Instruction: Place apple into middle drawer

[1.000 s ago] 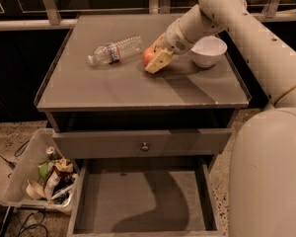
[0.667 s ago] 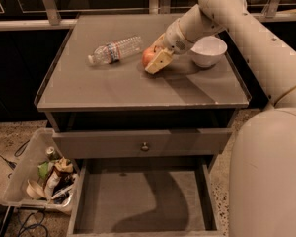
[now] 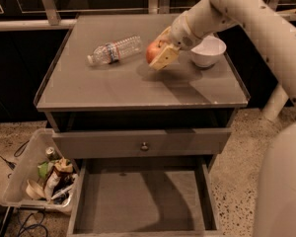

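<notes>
Apple (image 3: pixel 152 51) at upper middle, seemingly pinched by the gripper (image 3: pixel 161 54). Could slip from a loose hold on the way down to the middle drawer (image 3: pixel 143 201), bottom of frame.

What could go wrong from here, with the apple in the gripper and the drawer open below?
The gripper is shut on the apple close beside the white bowl; the arm may knock the bowl as it swings away. The middle drawer lies low, below the closed drawer front; on the way down the apple may strike the table edge or drop outside it.
</notes>
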Tool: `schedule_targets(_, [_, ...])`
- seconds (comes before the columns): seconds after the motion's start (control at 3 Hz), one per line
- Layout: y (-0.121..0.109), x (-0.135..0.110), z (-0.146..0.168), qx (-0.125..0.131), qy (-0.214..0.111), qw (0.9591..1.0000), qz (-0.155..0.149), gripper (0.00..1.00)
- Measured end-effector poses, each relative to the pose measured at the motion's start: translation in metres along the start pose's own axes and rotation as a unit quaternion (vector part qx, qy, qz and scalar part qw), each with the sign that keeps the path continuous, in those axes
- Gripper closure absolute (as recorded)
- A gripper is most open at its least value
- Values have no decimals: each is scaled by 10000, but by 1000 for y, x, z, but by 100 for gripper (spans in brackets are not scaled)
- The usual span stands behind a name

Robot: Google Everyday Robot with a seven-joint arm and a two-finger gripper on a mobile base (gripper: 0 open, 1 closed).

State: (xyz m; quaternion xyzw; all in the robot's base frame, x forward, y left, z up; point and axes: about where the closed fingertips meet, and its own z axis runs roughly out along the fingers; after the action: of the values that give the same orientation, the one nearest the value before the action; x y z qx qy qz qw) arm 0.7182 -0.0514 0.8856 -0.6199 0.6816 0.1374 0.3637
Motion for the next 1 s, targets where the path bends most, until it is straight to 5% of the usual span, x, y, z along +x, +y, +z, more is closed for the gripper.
schedule_targets(0.67, [46, -38, -72, 399, -527, 9960, -595, 100])
schedule_targets(1.0, [80, -27, -96, 578, -629, 9947, -572, 100])
